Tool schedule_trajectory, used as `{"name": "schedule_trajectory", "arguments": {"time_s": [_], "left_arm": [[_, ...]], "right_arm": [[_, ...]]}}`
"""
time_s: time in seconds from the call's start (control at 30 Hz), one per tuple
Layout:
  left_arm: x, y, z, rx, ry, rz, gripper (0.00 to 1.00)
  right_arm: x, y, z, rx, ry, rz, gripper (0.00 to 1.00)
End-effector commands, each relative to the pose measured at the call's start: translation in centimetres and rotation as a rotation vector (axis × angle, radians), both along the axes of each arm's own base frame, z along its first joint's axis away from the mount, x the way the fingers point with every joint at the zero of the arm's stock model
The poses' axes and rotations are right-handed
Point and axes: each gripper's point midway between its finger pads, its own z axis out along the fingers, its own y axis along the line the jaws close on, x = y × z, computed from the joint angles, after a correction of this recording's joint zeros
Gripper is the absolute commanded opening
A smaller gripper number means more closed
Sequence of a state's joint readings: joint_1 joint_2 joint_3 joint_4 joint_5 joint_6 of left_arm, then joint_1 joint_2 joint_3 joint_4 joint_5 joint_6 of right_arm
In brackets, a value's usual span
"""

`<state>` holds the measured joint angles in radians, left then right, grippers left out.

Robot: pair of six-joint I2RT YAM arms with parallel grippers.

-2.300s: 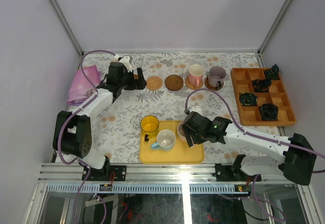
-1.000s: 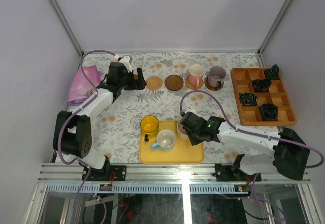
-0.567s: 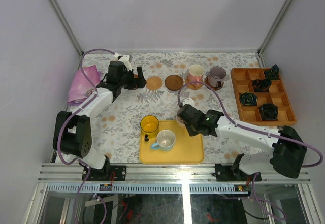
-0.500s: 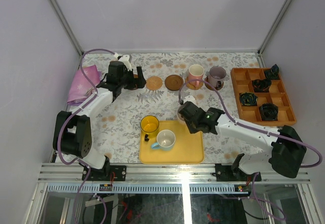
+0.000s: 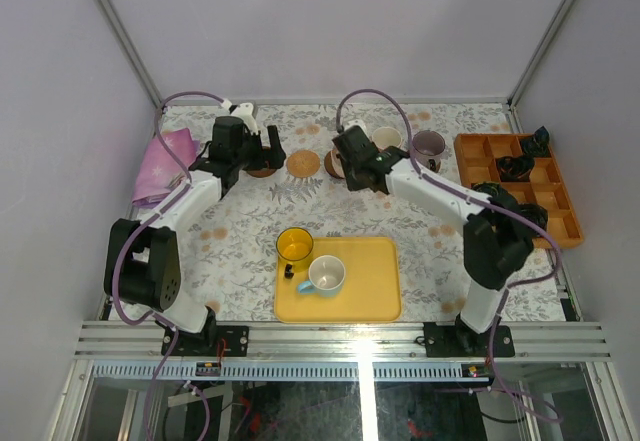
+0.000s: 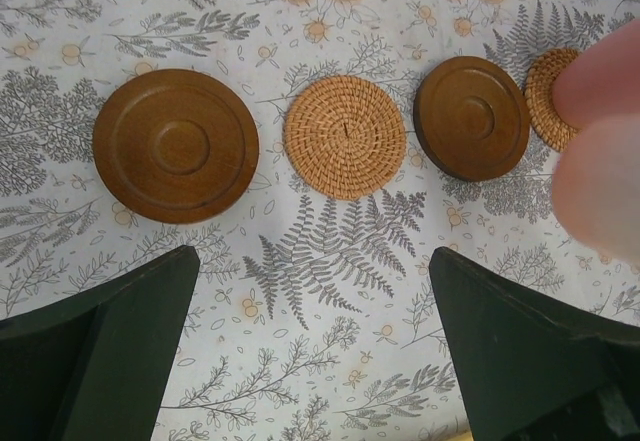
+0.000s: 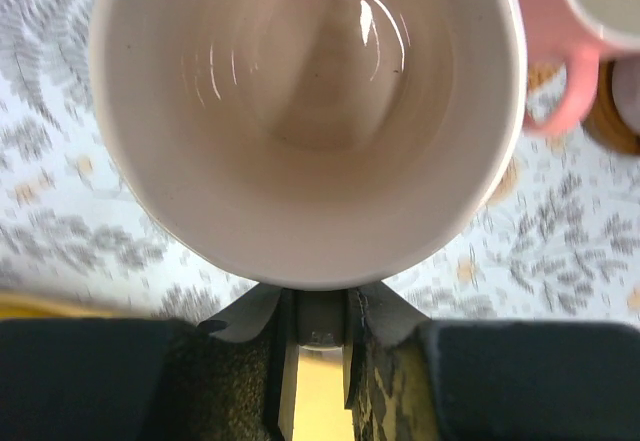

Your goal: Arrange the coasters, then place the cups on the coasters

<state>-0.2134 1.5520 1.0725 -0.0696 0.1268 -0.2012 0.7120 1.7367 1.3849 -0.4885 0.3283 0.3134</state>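
Two small mugs stand side by side at the far side of the floral-printed counter [image 5: 420, 221]. One is a pink handled mug [image 5: 386, 141] on a tan woven round coaster [image 6: 548, 96], and the other is a purple-grey mug [image 5: 429, 145] just to its right. The right hand [image 7: 318, 306] is pinched on the near rim of a second pink mug with a white inside [image 7: 300, 111]. It holds that mug just left of the first, by a dark brown wooden round coaster [image 6: 471, 118]; whether mug and coaster touch, I cannot tell. The left hand [image 6: 312, 253], fingers spread wide, hovers over a second tan woven coaster [image 6: 345, 137] and a second dark brown coaster [image 6: 175, 146] at the row's left end. A yellow mug [image 5: 294, 245] stands at the far left corner of a yellow rectangular tray [image 5: 370, 291], and a light blue mug [image 5: 325, 275] stands on the tray.
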Motion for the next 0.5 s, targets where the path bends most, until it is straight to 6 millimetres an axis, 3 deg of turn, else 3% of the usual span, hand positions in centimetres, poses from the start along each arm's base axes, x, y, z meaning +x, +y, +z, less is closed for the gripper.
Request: {"name": "schedule_trajectory", "arguments": {"time_s": [0.0,0.3,0.47], "left_arm": [[1.3,0.4,1.6,0.038,-0.058,0.010,1.00],[2.1,0.8,1.3,0.070,-0.059,0.019,1.00],[3.0,0.2,1.2,0.063,-0.054,-0.003,1.00]], "right_arm": [[6.2,2.3,3.4,0.080,-0.130,-0.039,0.00],[11.3,3.8,2.0,0.080,-0.114,-0.045,0.00],[12.9,3.7,0.9,0.085,-0.102,-0.072,0.00]]}}
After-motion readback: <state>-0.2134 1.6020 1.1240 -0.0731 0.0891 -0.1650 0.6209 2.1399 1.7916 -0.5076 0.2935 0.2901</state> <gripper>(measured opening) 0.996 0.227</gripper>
